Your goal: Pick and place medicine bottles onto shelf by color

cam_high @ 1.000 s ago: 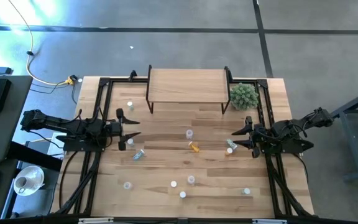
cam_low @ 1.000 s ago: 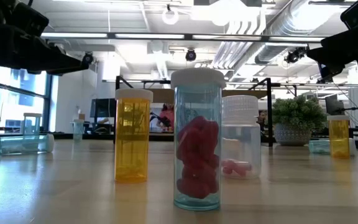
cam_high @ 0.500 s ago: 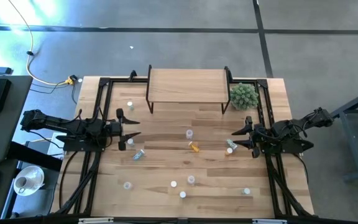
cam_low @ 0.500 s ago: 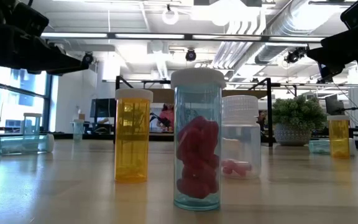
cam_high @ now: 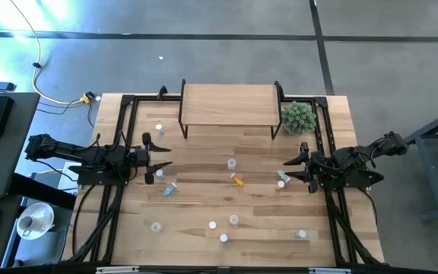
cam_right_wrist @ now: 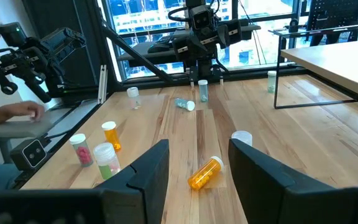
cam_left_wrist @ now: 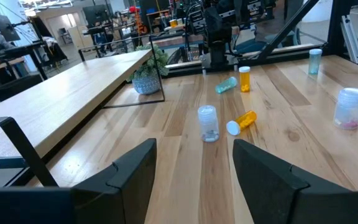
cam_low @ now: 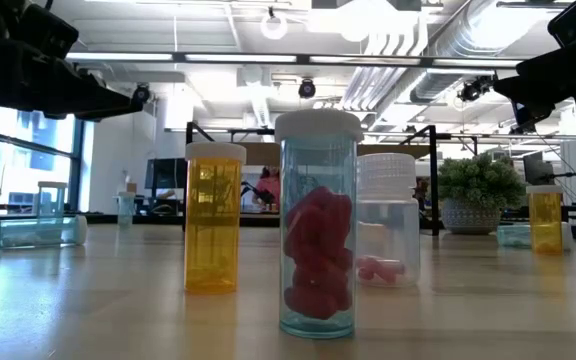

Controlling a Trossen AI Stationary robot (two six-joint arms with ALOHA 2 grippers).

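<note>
Grey concrete floor (cam_high: 226,53); exposed ceiling ducts (cam_low: 408,40); windows (cam_right_wrist: 160,18).

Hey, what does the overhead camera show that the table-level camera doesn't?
Only the overhead view shows the bare top of the shelf, both arms parked at the table's sides, and the orange bottle lying on its side mid-table. Only the table-level view shows red pills inside the nearest clear bottle. Both show the spiky green plant.

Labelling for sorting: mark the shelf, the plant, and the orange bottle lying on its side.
shelf (cam_high: 229,101), high view, bare middle of its top board
plant (cam_high: 298,117), high view, centre of foliage
orange bottle (cam_high: 238,181), high view, its body
</note>
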